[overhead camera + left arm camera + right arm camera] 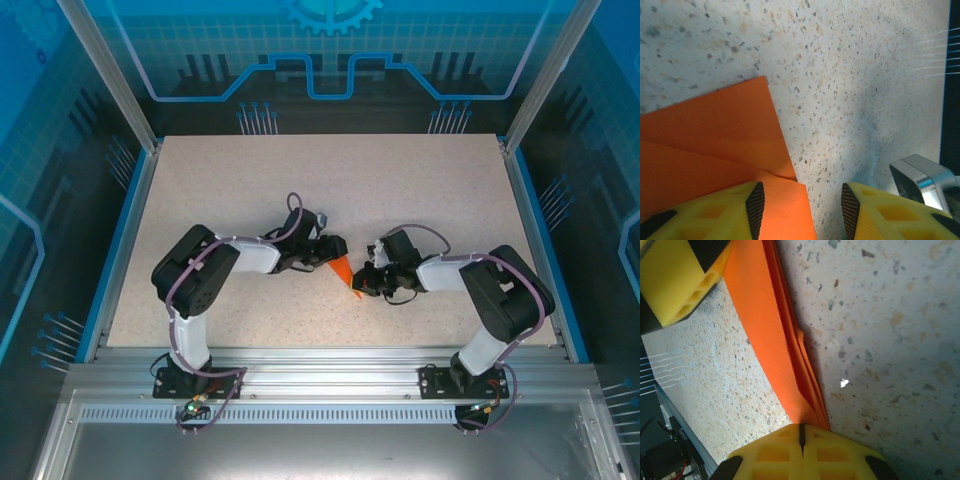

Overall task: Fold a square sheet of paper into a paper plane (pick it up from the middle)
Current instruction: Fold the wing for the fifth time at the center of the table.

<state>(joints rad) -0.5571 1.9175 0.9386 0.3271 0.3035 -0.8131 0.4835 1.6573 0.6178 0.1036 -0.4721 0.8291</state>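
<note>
The orange paper (342, 270) is already creased into a layered, tapering shape and sits mid-surface between the two arms. In the top view its long axis runs on a diagonal, with the broad end far and left and the narrow tip near and right. We judge the folding to be partway through: the right wrist view shows several stacked layers (770, 340), but no finished dart yet.

The right tool (800, 437) is clenched on the paper's narrow end, pinning the layers. The left tool (800, 202) is released, its fingers spread, with a corner of the paper (715, 145) lying flat under one of them.

We think the next move calls for the left tool to close on the free flap or press it. The right tool would let go of the tip before that, and the crease would land along that axis on the surface (300, 180).
</note>
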